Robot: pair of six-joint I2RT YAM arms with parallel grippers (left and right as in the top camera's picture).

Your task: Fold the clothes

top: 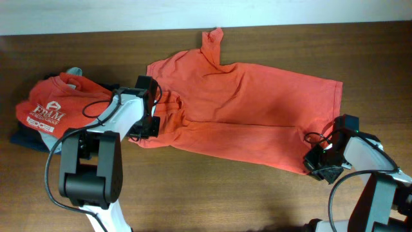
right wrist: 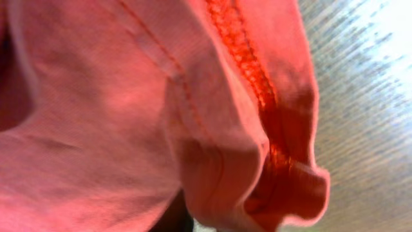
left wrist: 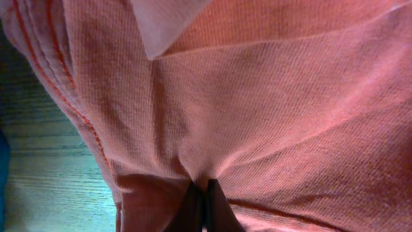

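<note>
Ideally, lift both edges evenly: left gripper pinches the coral-red knit T-shirt; right gripper sits at its hem, grip unclear.

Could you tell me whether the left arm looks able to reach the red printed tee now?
Probably not yet: the left gripper is shut on the coral T-shirt. The red tee lies close beside it, likely reachable once freed.

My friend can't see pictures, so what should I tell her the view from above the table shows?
A big coral-red T-shirt lies spread across a wooden table. The left gripper pinches its left edge and the right gripper sits at its lower right corner. A pile of other clothes, red printed tee on top, lies at the left.
</note>
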